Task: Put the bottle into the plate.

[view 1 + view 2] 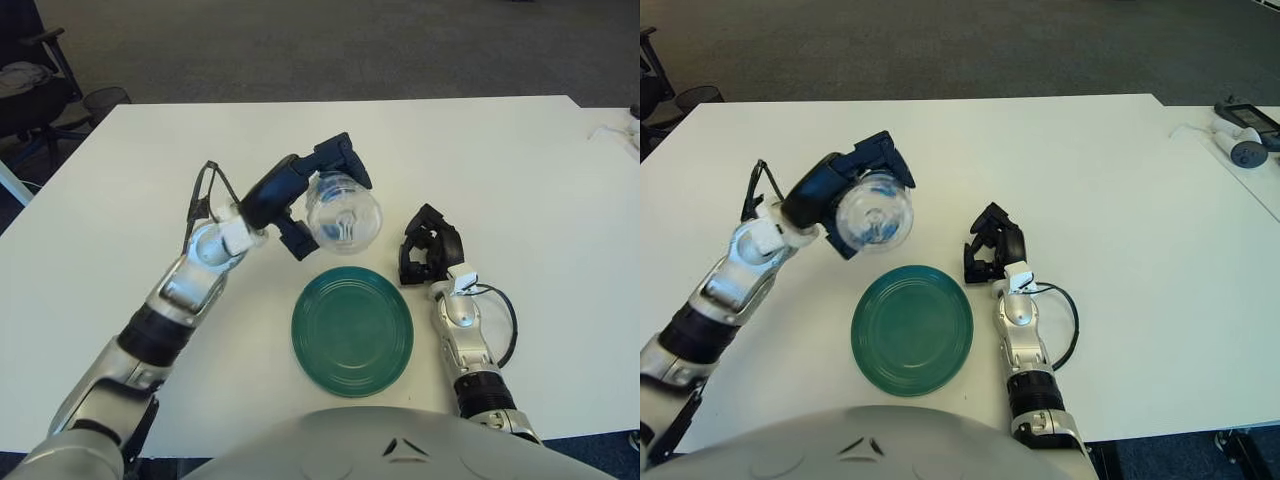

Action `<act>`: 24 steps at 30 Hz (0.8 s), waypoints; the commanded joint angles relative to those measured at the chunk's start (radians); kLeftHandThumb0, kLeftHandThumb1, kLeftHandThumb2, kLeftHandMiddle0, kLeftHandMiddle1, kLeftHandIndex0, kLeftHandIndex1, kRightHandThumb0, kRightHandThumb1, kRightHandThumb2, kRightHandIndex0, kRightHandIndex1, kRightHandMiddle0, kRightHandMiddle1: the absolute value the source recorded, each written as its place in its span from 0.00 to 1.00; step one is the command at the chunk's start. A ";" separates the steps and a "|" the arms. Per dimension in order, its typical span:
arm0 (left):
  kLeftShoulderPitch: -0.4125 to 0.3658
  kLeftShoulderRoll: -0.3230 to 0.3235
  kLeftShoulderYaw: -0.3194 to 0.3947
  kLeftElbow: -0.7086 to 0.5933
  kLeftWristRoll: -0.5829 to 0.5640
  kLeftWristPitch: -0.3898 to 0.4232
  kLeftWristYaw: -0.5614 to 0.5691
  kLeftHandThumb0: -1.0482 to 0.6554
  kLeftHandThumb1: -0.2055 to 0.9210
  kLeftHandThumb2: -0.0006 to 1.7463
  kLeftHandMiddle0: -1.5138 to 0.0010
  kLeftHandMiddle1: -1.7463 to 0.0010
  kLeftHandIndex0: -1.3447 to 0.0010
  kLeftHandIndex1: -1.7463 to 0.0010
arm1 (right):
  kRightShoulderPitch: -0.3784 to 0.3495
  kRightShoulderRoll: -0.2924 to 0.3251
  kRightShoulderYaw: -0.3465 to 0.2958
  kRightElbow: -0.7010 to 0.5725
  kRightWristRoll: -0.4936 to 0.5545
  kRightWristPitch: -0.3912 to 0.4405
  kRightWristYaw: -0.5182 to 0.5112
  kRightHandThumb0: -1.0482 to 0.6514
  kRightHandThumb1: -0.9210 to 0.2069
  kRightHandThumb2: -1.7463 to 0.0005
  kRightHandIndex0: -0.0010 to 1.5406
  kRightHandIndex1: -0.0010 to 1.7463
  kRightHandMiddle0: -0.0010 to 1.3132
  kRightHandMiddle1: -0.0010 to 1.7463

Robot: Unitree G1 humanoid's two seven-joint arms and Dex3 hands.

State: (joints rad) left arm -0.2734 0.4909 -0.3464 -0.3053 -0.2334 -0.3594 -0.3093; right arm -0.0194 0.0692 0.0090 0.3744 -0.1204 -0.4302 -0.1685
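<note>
Bottle (343,212), clear plastic, base toward camera, in left robot hand (305,195)

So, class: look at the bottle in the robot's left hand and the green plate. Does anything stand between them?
Nothing visible does. The left hand holds the clear bottle just behind the green plate, whose surface is bare. The right hand shows to the plate's right, off the path, fingers curled and holding nothing.
</note>
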 commanded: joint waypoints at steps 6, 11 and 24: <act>0.008 0.061 0.002 -0.084 0.027 0.009 -0.227 0.61 0.19 0.94 0.43 0.03 0.54 0.00 | 0.050 0.013 0.026 0.011 -0.040 0.070 -0.038 0.61 0.85 0.02 0.57 0.98 0.51 1.00; 0.014 0.061 0.004 -0.086 0.168 -0.063 -0.267 0.61 0.18 0.96 0.42 0.04 0.53 0.00 | 0.053 0.005 0.031 -0.013 -0.038 0.116 -0.025 0.61 0.84 0.03 0.56 0.98 0.50 1.00; 0.063 -0.053 -0.027 0.186 0.794 -0.593 0.010 0.61 0.11 1.00 0.39 0.04 0.49 0.00 | 0.037 -0.009 0.006 0.035 0.059 0.114 0.071 0.62 0.85 0.03 0.59 0.94 0.50 1.00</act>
State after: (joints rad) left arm -0.2281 0.4392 -0.3884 -0.1993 0.3572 -0.8143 -0.3999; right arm -0.0270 0.0569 0.0281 0.3314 -0.1010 -0.3768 -0.1258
